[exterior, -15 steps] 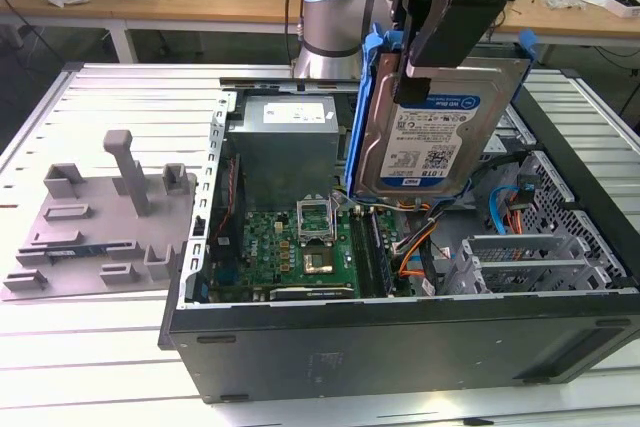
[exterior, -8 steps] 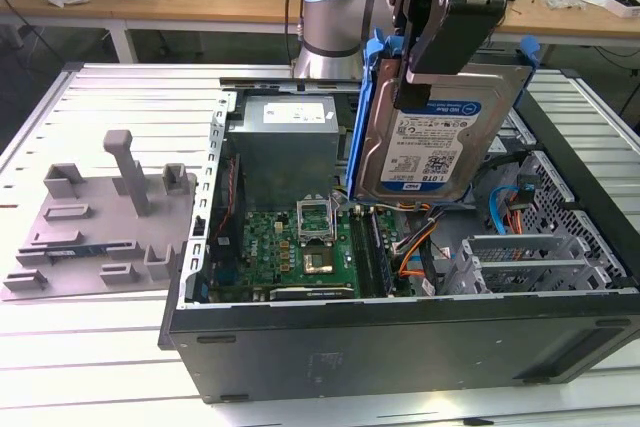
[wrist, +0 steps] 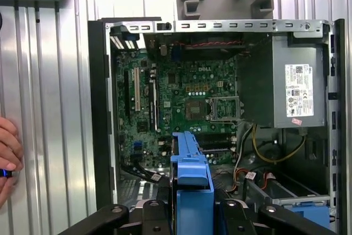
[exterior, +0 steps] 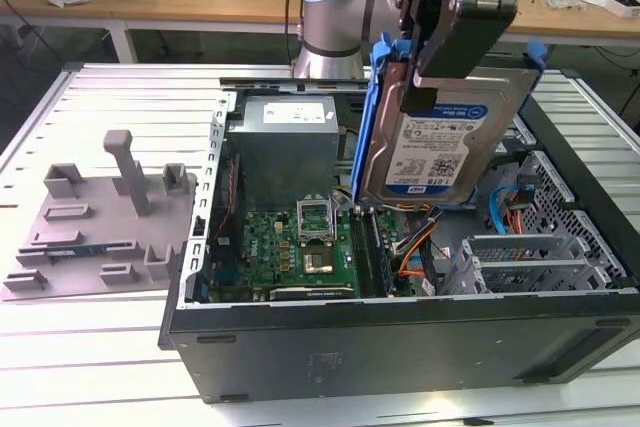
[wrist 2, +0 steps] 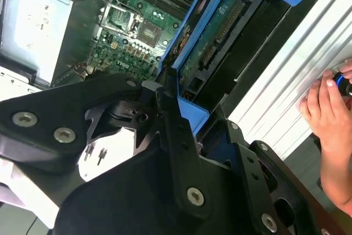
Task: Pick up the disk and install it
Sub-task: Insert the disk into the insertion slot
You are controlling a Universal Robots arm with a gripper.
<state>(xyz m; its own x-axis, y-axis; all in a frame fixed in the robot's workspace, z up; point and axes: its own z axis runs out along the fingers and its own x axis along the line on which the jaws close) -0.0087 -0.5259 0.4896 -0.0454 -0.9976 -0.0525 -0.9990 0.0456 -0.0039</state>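
Right, my jaws are clenched on the disk, which hangs on edge at the upper right of the exterior view, over the open computer case and, as far as I can judge, not yet seated. I'd keep it square to its bay and go slowly, so the blue bracket doesn't snag; gripped along one edge, it could pivot if it catches. Loose cables lie below it toward the right of that frame, the motherboard toward the centre, and the power supply behind. A grey fixture sits on the counter at left, well apart. A person's hand rests beside the case in the second wrist view, so I'd mind it.
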